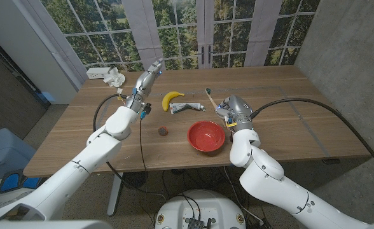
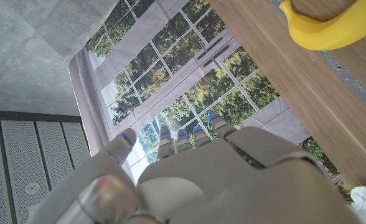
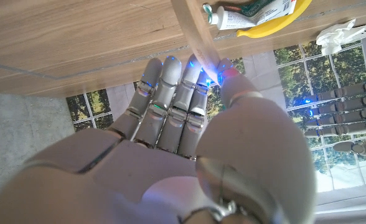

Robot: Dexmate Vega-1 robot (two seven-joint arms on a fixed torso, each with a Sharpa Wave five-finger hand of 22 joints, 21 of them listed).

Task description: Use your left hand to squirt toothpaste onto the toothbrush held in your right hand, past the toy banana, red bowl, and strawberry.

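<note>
Red bowl [image 1: 206, 136] sits nearest, with the small strawberry [image 1: 164, 131] beside it on the wooden surface [image 1: 314, 121]. Just behind the bowl, the right hand [image 1: 228, 109] pinches the toothbrush [image 1: 210, 98] between thumb and fingers. Farther back lies the toothpaste [image 1: 187, 107], touching the banana [image 1: 172, 98]. The left hand [image 1: 146, 77] is lifted up, fingers apart, holding nothing. It looks like the toothpaste is not picked up yet, so that hand should come down and take it.
</note>
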